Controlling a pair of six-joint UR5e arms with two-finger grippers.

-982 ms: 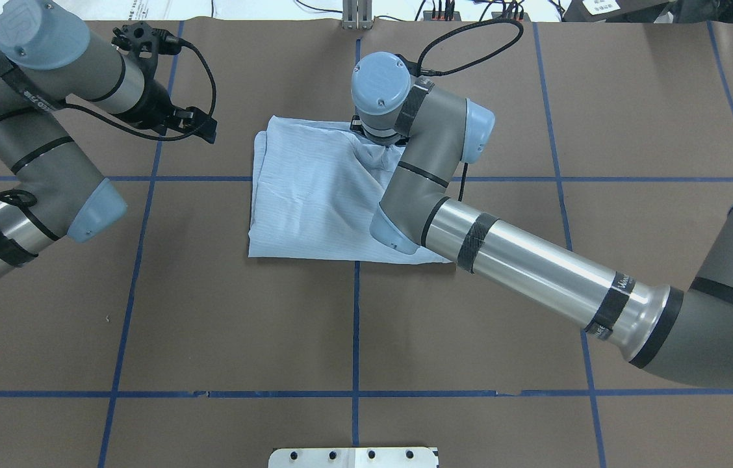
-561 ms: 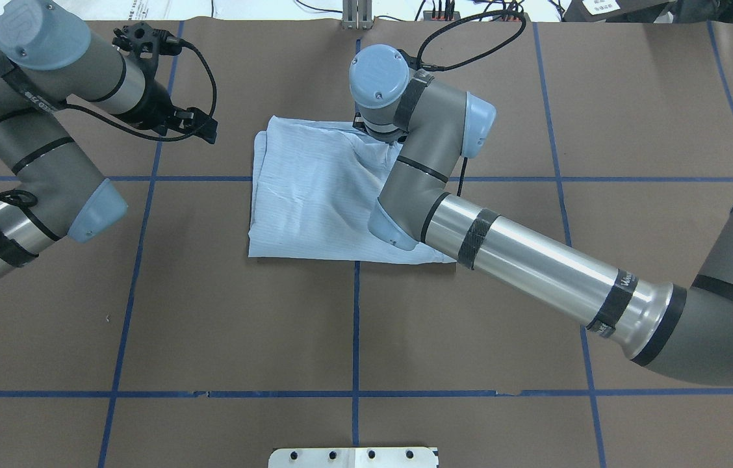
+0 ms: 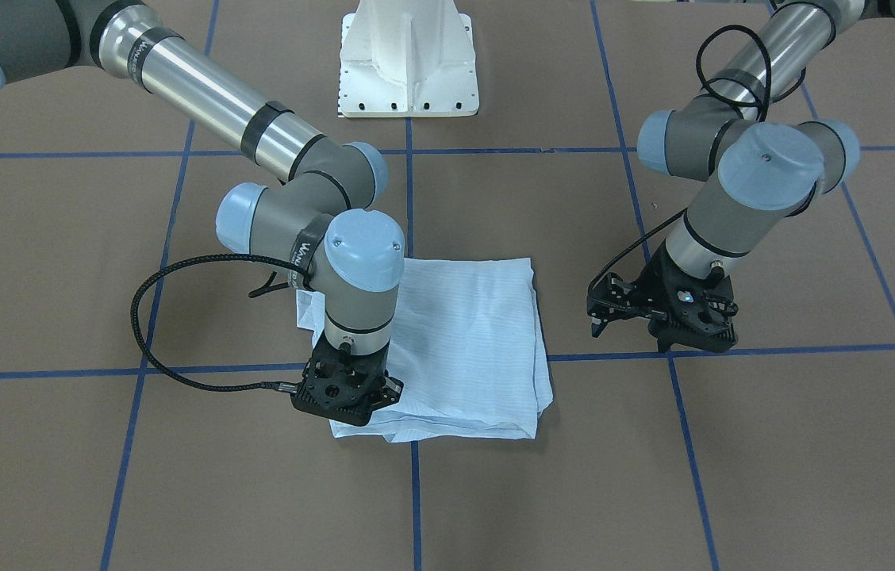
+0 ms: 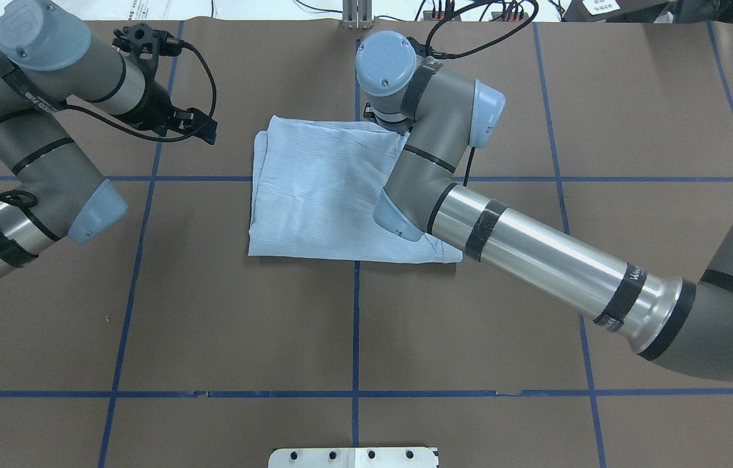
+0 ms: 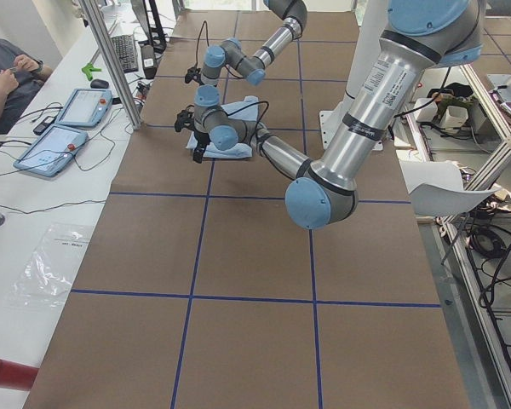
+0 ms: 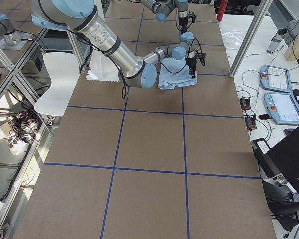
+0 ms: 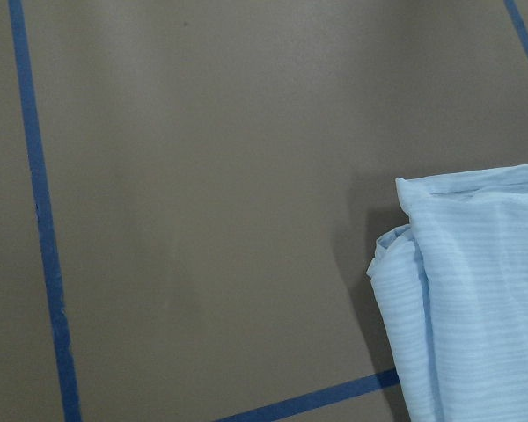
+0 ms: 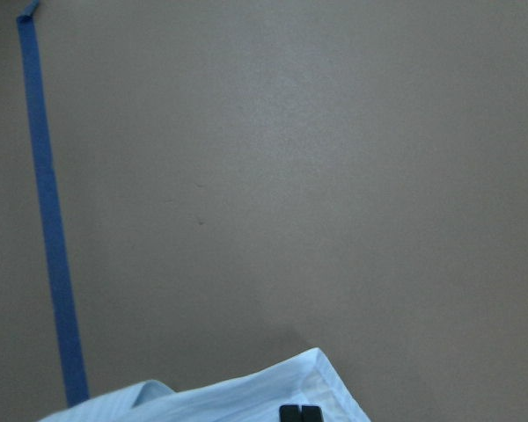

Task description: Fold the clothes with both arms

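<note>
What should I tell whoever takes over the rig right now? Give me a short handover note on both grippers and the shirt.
Right gripper: shut on the shirt at its far edge, low at the corner away from the robot's base.
Left gripper: looks open and empty, held above the table beside the shirt, apart from it.
Shirt: lies mid-table as a folded, roughly rectangular stack with layered edges and a few wrinkles.
Done: main folds are made; sleeves and collar are out of sight.
Left: probably release the corner, smooth or add a last fold, then back both grippers away.
</note>
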